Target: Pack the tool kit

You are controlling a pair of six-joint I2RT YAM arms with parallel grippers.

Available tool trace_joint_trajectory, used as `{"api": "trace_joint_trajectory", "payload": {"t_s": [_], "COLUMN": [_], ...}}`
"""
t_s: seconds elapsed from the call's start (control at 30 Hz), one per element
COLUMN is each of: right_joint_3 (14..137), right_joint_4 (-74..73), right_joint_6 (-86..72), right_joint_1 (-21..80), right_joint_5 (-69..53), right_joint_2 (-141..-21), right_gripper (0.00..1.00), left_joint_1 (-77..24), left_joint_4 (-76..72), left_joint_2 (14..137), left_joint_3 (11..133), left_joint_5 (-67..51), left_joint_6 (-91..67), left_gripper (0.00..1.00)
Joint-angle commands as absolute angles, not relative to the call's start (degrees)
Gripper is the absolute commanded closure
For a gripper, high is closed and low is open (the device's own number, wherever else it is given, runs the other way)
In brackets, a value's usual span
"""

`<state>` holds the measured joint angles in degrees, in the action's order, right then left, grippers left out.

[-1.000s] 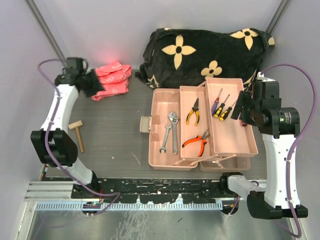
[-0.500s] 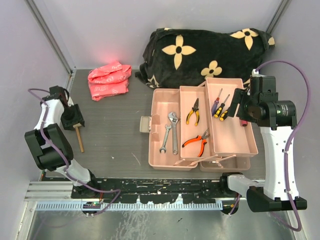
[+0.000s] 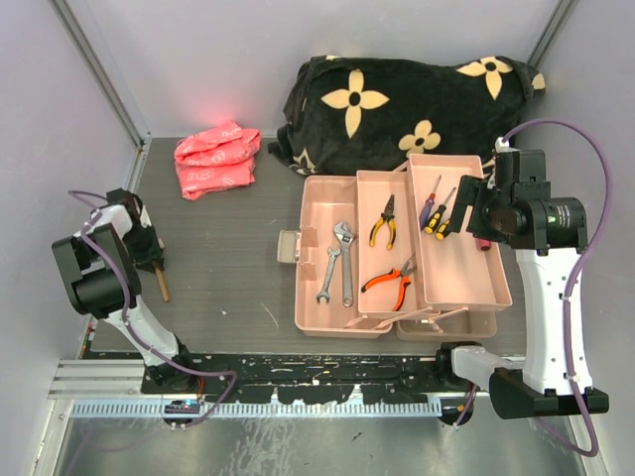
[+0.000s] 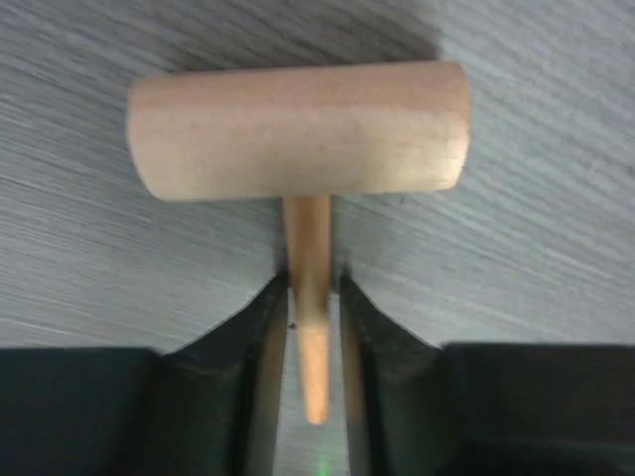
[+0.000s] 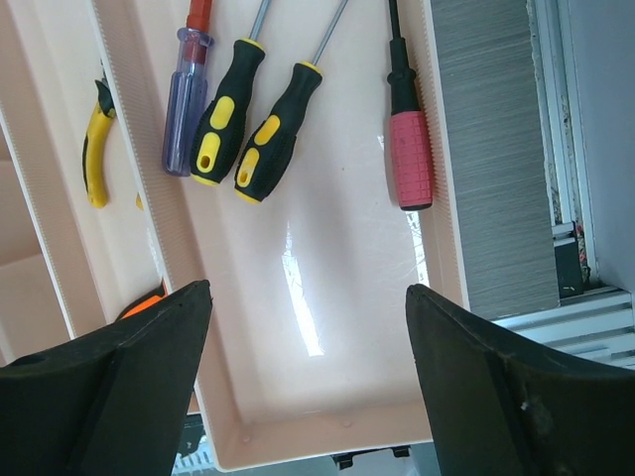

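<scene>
A wooden mallet (image 4: 298, 129) lies on the table at the left; only its handle (image 3: 160, 283) and one end of its head show from above. My left gripper (image 3: 149, 248) is down on it, and in the left wrist view (image 4: 310, 297) the jaws are closed narrowly on the handle just below the head. The pink toolbox (image 3: 317, 198) stands open at the right with wrenches (image 3: 342, 263), yellow pliers (image 3: 383, 220), orange pliers (image 3: 390, 281) and screwdrivers (image 3: 437, 213) inside. My right gripper (image 3: 476, 213) hangs wide open and empty above the right tray (image 5: 327, 297), near several screwdrivers (image 5: 228, 119).
A folded pink cloth (image 3: 216, 159) lies at the back left. A black flower-print bag (image 3: 397, 99) sits behind the toolbox. The left wall is close to the mallet. Bare table lies between the mallet and the toolbox.
My left arm swung from the pink cloth down to the mallet, and its jaws closed round the handle. The right gripper shifted slightly over the tray.
</scene>
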<state>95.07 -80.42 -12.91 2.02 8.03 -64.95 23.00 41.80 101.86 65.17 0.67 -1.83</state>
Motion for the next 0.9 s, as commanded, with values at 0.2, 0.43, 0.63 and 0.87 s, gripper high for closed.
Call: {"api": "trace_joint_trajectory", "payload": {"t_s": [0.2, 0.43, 0.63, 0.87], "right_joint_3": [96.99, 96.6, 95.1, 94.35], "right_joint_4": [-80.09, -79.69, -78.09, -78.97], "right_joint_6": [-11.91, -11.96, -12.46, -12.7], "right_joint_1": [1.93, 1.93, 1.93, 1.92], "right_joint_5": [7.95, 8.43, 7.75, 7.65], "right_joint_2": [-64.62, -64.18, -63.66, -62.06], "right_gripper": [0.16, 0.16, 0.15, 0.16], "left_joint_1": [23.15, 18.95, 2.68, -17.14], "left_joint_4": [37.92, 48.95, 48.51, 37.5], "left_joint_2": [103.79, 96.52, 93.04, 91.01], "left_joint_3": [66.9, 83.12, 99.7, 100.35], "left_joint_5": [-1.26, -15.88, -29.21, -33.41], "left_joint_6": [-1.2, -6.83, -18.26, -31.93], "left_gripper": [1.0, 1.0, 1.0, 1.0]}}
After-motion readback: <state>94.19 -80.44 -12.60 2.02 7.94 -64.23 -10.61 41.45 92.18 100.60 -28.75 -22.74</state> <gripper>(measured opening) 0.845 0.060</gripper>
